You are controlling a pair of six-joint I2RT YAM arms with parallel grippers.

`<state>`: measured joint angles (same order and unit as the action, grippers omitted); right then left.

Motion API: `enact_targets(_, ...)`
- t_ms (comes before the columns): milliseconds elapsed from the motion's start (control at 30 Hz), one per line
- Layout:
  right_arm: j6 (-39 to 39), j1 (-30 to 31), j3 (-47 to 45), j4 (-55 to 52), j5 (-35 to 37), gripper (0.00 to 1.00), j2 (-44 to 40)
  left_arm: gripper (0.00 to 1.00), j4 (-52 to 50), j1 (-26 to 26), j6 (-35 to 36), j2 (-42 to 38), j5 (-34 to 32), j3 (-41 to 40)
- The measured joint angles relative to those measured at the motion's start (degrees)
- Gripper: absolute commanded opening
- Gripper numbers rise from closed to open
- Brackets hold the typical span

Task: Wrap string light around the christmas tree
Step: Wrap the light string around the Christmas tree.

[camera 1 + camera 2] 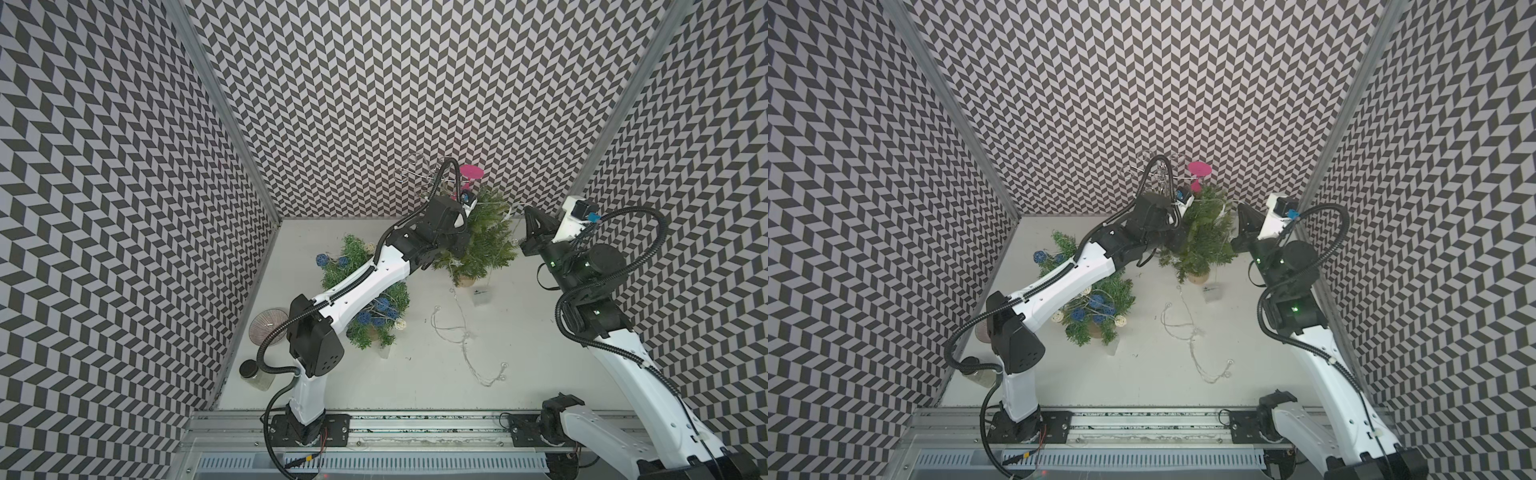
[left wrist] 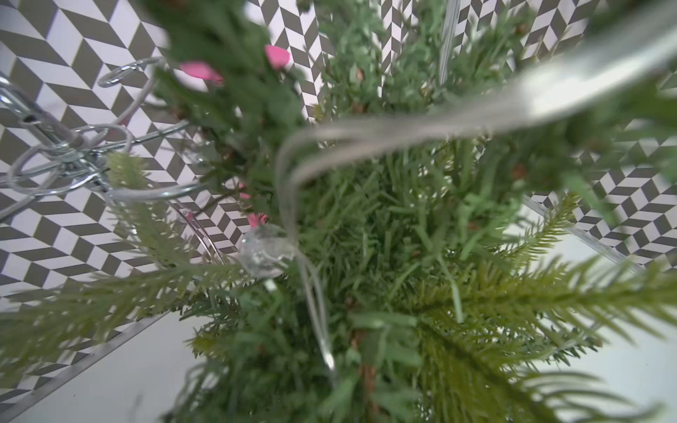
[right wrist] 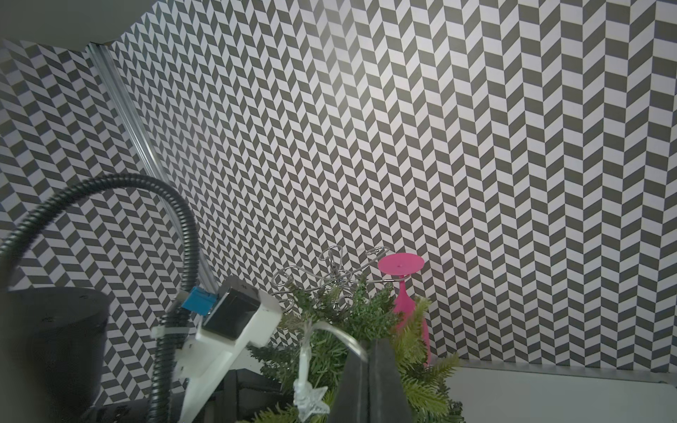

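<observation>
We judge the string light [image 1: 465, 332] limp, light and snag-prone, trailing off the table [image 1: 415, 386] into the christmas tree [image 1: 488, 245] — right gripper [image 3: 368, 357] pinching its wire, left gripper [image 1: 459, 243] shut among branches, contents hidden — so we'd hold wire, not bulbs.

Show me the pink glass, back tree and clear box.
pink glass [image 1: 471, 171]: in a top view, round foot.
back tree [image 1: 490, 243]: in a top view, branches.
clear box [image 1: 481, 297]: in a top view, middle.

White table [image 1: 540, 374] holds christmas tree [image 1: 486, 245], decorated tree [image 1: 374, 328], string light [image 1: 465, 334], jar [image 1: 255, 374].

The string light [image 1: 1192, 334] trails from christmas tree [image 1: 1208, 241] across table [image 1: 1142, 374].
</observation>
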<state>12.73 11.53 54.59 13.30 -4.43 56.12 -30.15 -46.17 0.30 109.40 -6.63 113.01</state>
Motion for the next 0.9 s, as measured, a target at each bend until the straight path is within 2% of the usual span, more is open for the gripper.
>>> enact_targets(67,0.24,-0.17,0.13,-0.02,0.61,0.0,0.61,0.01,-0.35,0.17,0.0,-1.18,0.11,-0.09)
enact_targets(167,0.52,-0.39,0.22,-0.11,1.07,0.0,1.62,0.07,-0.37,0.48,0.11,-2.95,0.66,-0.31)
enact_targets(200,0.61,-0.46,0.22,-0.11,1.09,0.0,1.84,0.01,-0.39,0.72,0.15,-3.15,1.09,-0.04)
enact_targets(233,0.63,-0.48,0.22,-0.11,1.11,0.0,1.99,0.0,-0.39,1.01,0.17,-3.1,1.73,0.35)
enact_targets(467,0.74,-0.76,0.22,-0.15,1.11,0.0,2.14,0.0,2.84,3.91,-0.31,-2.27,7.45,-3.34)
enact_targets(900,0.83,-1.53,0.22,-0.02,1.18,0.0,2.08,0.0,16.72,4.04,-2.16,-3.32,10.08,-11.47)
